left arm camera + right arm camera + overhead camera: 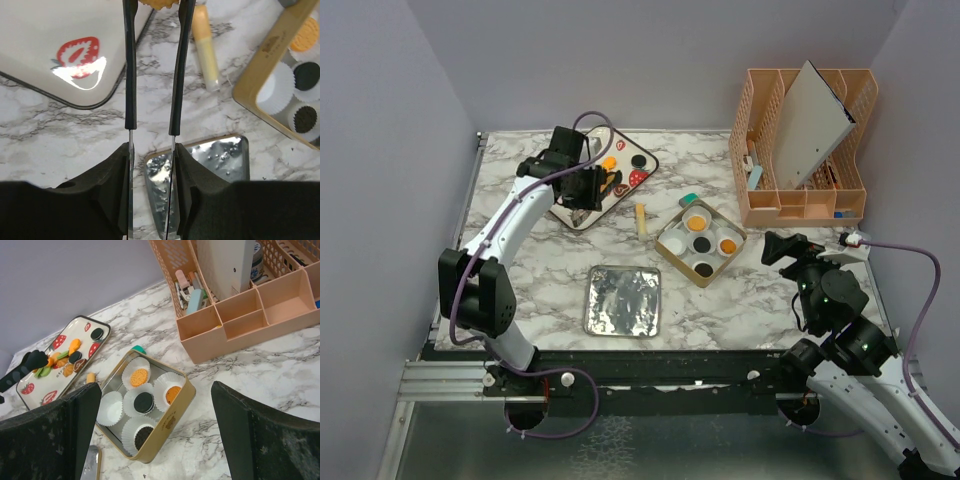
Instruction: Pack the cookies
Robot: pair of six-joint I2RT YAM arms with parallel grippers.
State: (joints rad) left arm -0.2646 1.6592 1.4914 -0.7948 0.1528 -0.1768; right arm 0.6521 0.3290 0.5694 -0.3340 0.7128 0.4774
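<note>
My left gripper (607, 187) holds long thin tongs shut on a tan scalloped cookie (160, 3), held above the marble beside the edge of the strawberry-print tray (582, 216). Several cookies lie on that tray, among them an orange one (609, 162) and a black one (638, 160). The gold tin (672, 262) holds white paper cups with two orange cookies (139, 377) (172, 394), a black one (144, 402) and a dark brown one (142, 436); one cup (109, 407) is empty. My right gripper (155, 440) is wide open and empty, right of the tin.
A silver lid (623, 300) lies in front of the tin. A yellow tube (641, 218) lies between tray and tin, with a teal object (688, 200) behind the tin. A peach desk organizer (805, 190) stands at the back right.
</note>
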